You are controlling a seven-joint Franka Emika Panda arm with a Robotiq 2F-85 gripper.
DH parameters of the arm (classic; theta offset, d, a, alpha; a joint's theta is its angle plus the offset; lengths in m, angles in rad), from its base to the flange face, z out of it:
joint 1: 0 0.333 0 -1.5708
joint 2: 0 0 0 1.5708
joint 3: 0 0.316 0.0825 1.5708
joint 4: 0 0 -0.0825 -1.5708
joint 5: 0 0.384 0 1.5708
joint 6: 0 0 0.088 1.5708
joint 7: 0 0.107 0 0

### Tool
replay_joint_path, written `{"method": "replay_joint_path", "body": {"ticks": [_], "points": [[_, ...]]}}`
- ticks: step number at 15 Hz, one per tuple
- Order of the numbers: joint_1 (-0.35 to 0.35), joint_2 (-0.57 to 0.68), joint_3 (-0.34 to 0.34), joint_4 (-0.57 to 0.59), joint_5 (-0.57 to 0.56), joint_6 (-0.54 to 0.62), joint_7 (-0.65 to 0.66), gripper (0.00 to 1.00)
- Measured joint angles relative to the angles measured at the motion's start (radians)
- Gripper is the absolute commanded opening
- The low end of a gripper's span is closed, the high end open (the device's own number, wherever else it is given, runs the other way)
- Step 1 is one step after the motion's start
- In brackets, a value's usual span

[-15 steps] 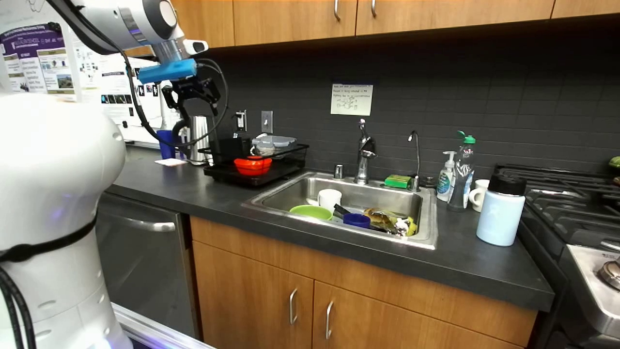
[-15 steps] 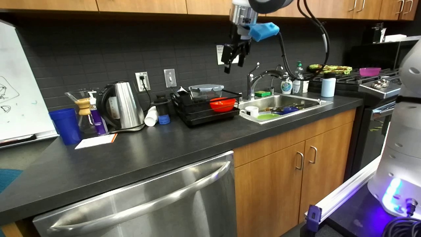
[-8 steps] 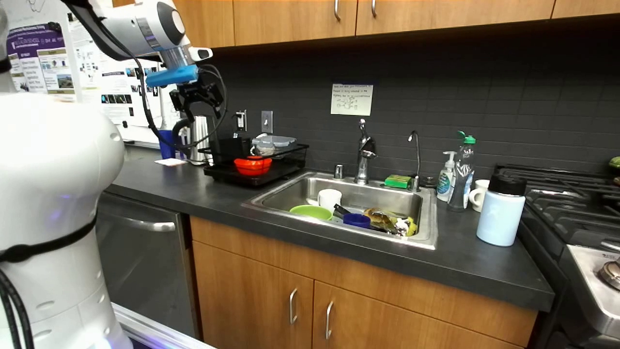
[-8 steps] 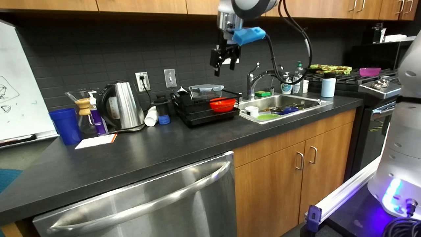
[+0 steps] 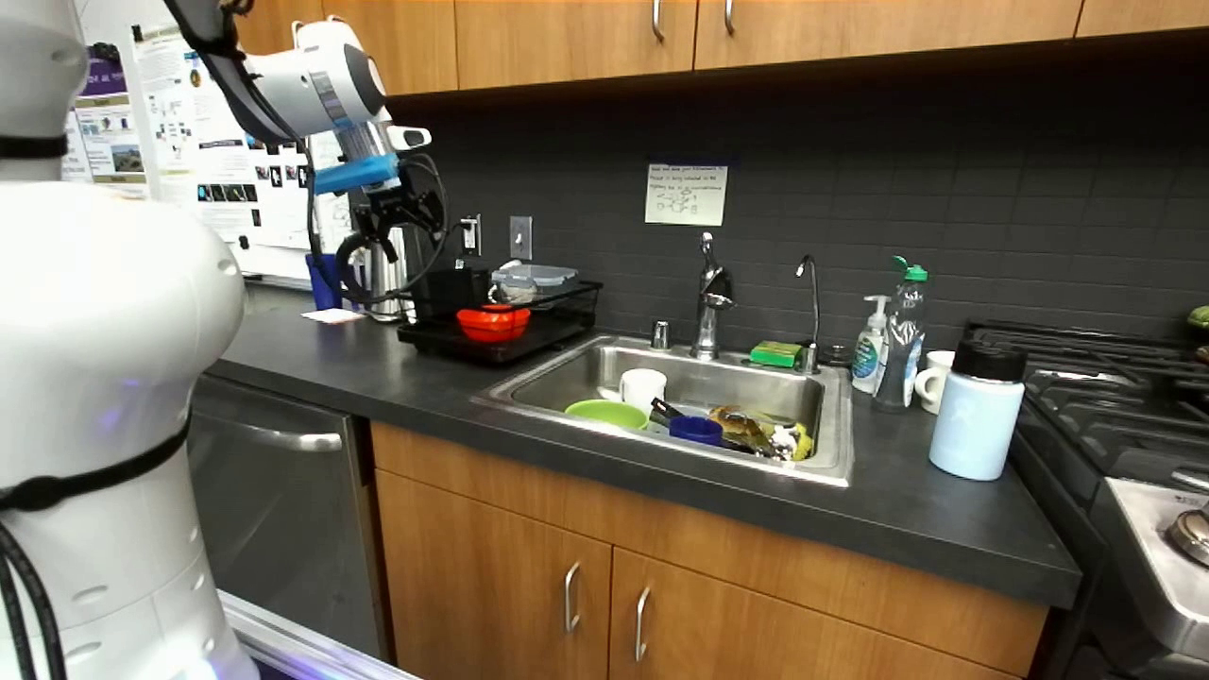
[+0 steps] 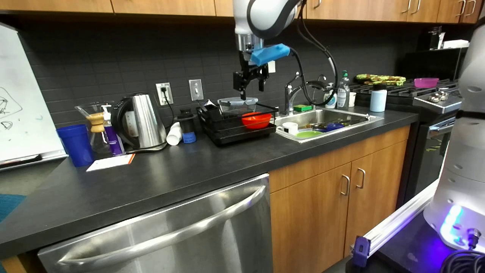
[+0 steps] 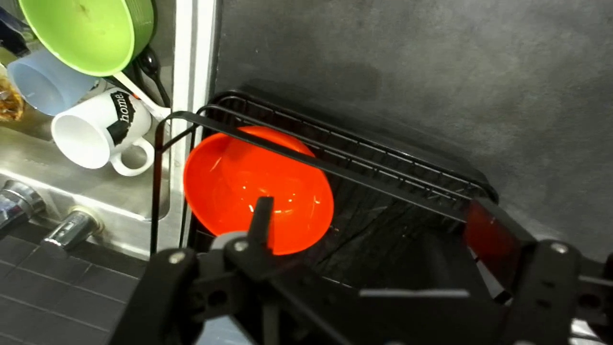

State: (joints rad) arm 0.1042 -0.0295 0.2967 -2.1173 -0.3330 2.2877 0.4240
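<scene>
My gripper (image 7: 371,208) is open, its fingers wide apart with nothing between them. It hangs in the air above the black dish rack (image 6: 242,137). An orange-red bowl (image 7: 292,201) sits in the rack, below the left finger in the wrist view; the finger and a rack bar cover parts of it. In both exterior views the gripper (image 6: 252,93) is higher than the rack and apart from the bowl (image 5: 493,326). A clear container with a grey lid (image 6: 238,101) rests in the rack behind the bowl.
Beside the rack, the sink (image 5: 841,397) holds a white mug (image 7: 84,136), a green bowl (image 7: 86,33) and a blue cup (image 5: 696,430). A faucet (image 5: 708,293) rises behind it. A kettle (image 6: 147,123) and blue tumbler (image 6: 75,144) stand along the counter. Upper cabinets (image 6: 163,7) hang overhead.
The arm has come down toward the dish rack, shifting left in one of the exterior views and right in the other. The gripper has stayed open; the dishes have not moved.
</scene>
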Motion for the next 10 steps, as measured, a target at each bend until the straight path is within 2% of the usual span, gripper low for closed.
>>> {"method": "replay_joint_path", "body": {"ticks": [5, 10], "points": [[0.019, 0.110, -0.054, 0.130, -0.001, -0.041, 0.059, 1.00], [0.040, 0.202, -0.111, 0.210, 0.004, -0.042, 0.092, 1.00]]}}
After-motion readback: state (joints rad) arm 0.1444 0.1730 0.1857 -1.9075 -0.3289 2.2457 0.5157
